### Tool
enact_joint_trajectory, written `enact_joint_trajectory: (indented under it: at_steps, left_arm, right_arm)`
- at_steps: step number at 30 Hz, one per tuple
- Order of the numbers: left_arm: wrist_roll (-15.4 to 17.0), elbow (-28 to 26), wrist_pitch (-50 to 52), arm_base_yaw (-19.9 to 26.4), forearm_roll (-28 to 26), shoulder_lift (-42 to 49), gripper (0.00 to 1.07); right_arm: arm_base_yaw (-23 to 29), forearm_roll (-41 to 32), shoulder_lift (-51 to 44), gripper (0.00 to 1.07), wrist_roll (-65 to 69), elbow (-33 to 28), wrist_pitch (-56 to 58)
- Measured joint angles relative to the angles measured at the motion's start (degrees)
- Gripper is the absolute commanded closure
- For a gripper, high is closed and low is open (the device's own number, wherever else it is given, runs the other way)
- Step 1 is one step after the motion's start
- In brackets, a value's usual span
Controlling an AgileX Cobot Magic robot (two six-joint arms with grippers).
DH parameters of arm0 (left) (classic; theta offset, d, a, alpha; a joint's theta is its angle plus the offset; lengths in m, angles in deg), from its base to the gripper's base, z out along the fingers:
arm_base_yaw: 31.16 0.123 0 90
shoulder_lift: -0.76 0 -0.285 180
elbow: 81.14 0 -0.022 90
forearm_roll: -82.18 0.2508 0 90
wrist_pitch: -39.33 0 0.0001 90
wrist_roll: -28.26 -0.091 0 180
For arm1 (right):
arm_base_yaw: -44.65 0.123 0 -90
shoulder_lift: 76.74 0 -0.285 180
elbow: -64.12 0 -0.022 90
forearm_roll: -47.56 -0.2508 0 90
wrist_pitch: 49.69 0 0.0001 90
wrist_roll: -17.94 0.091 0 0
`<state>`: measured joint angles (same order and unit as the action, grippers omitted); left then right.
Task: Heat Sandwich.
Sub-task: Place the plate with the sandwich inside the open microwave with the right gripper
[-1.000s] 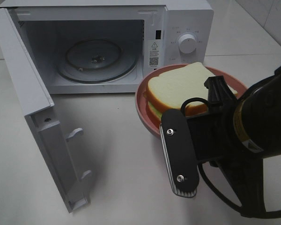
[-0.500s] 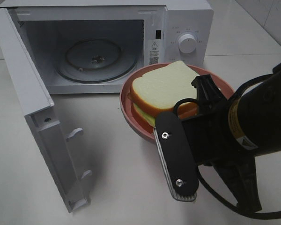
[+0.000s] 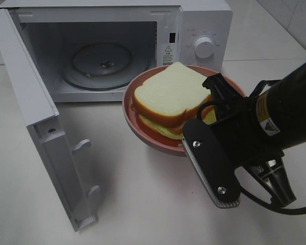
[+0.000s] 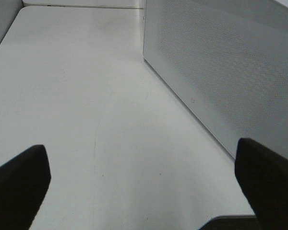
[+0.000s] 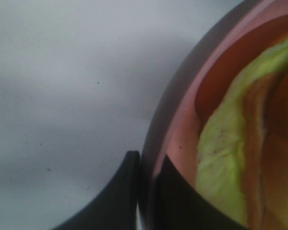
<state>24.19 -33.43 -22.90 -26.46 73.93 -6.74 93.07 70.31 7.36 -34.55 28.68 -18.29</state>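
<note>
The right gripper (image 5: 148, 162) is clamped on the rim of the plate (image 3: 142, 135), one finger inside and one outside. The sandwich (image 3: 168, 92) lies on that plate, just before the mouth of the microwave (image 3: 204, 20), toward the dial (image 3: 204, 47) side. The door (image 3: 30, 112) stands wide at the left with the turntable (image 3: 104, 64) in view, and the left gripper (image 4: 144, 191) is spread wide over the table (image 4: 86, 96) beside the microwave's perforated wall, holding nothing

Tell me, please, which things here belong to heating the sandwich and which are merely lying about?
In use: sandwich; pink plate under it; open microwave with glass turntable; right jaws, shut on the plate's rim.
Idle: left jaws, open, near the microwave's side; white table.
</note>
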Motion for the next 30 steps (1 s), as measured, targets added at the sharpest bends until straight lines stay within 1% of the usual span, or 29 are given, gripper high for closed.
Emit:
enact_joint_trajectory:
  at_steps: [2,3,5,6,7,11,12,15,20,25,30]
  left_arm:
    - [0.00,0.00,0.00,0.00,0.00,0.00,0.09]
    - [0.00,0.00,0.00,0.00,0.00,0.00,0.09]
    - [0.00,0.00,0.00,0.00,0.00,0.00,0.09]
    - [0.00,0.00,0.00,0.00,0.00,0.00,0.09]
    - [0.00,0.00,0.00,0.00,0.00,0.00,0.09]
    - [0.00,0.00,0.00,0.00,0.00,0.00,0.09]
    - [0.00,0.00,0.00,0.00,0.00,0.00,0.09]
    - [0.00,0.00,0.00,0.00,0.00,0.00,0.09]
    - [0.00,0.00,0.00,0.00,0.00,0.00,0.09]
    - [0.00,0.00,0.00,0.00,0.00,0.00,0.09]
    - [0.00,0.00,0.00,0.00,0.00,0.00,0.09]
  right_arm:
    - [-1.32,-2.86,0.00,1.07,-5.04,0.00,-1.60]
    - [-1.32,-2.86,0.00,1.07,-5.04,0.00,-1.60]
    - [-2.06,-5.04,0.00,1.07,-8.19,0.00,-1.83]
    - [-3.09,-6.99,0.00,1.07,-11.40,0.00,-1.89]
    - [-3.09,-6.99,0.00,1.07,-11.40,0.00,-1.89]
    - [-6.42,-10.77,0.00,1.07,-17.07,0.00,-2.29]
    - [-6.42,-10.77,0.00,1.07,-17.07,0.00,-2.29]
    - [-8.54,-13.98,0.00,1.07,-20.91,0.00,-3.50]
    - [-11.00,-15.41,0.00,1.07,-24.81,0.00,-5.04]
    - [-12.26,-16.21,0.00,1.07,-27.22,0.00,-5.04]
    - [-13.98,-19.19,0.00,1.07,-31.91,0.00,-5.04]
